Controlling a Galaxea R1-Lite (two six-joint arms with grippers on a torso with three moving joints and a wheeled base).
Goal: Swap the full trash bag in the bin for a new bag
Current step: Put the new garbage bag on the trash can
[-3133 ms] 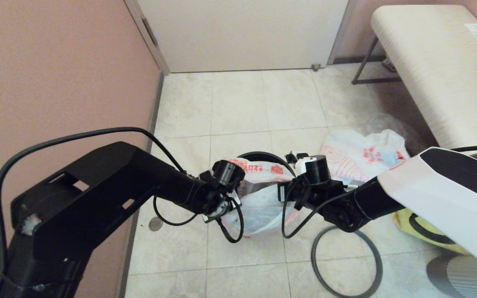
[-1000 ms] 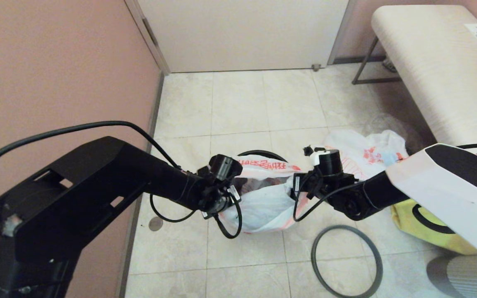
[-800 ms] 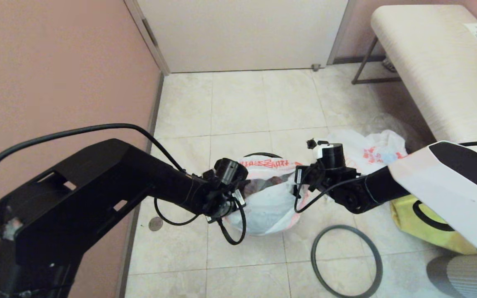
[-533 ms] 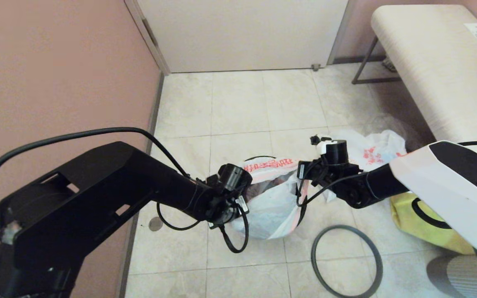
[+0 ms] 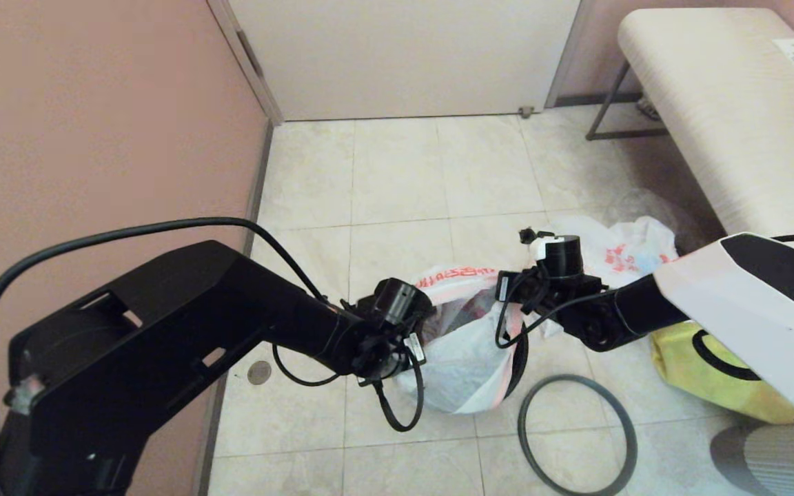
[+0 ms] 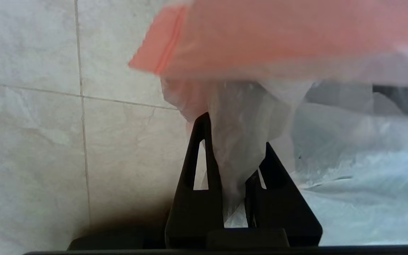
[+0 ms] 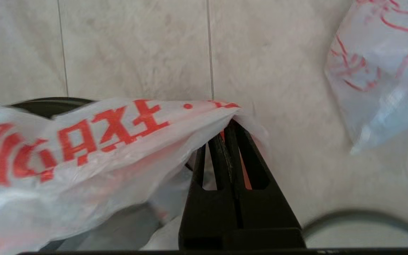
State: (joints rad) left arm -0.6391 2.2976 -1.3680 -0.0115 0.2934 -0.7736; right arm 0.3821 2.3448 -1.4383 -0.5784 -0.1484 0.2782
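Full trash bag (image 5: 462, 358), white with red print, is hanging between the two grippers, stretched at its mouth and bulging with dark contents visible inside. It is covering nearly all of the bin (image 5: 520, 355), whose black wall is showing only as a sliver just right of the bag and as a dark rim behind the printed plastic (image 7: 48, 105) in the right wrist view. The left gripper (image 6: 234, 159) is sitting at the bag's left edge, its fingers (image 6: 204, 156) pinching a gathered fold of thin plastic (image 6: 239, 141). The right gripper (image 7: 227, 136) is sitting at the bag's right edge, its fingers (image 7: 241, 148) pressing together on the bag's corner, where the red lettering ends.

A thin dark hoop (image 5: 576, 434) is lying flat on the tiled floor (image 5: 397, 172) near the bag, on its right and closer to the robot. A second white bag with red drawing (image 5: 617, 251) is lying crumpled on the floor to the right of the held bag, on its far side. A yellow shopping bag (image 5: 714, 379) is resting further right, partly hidden by the right arm. A pale bench (image 5: 714, 110) is standing well beyond the bag, far to its right.
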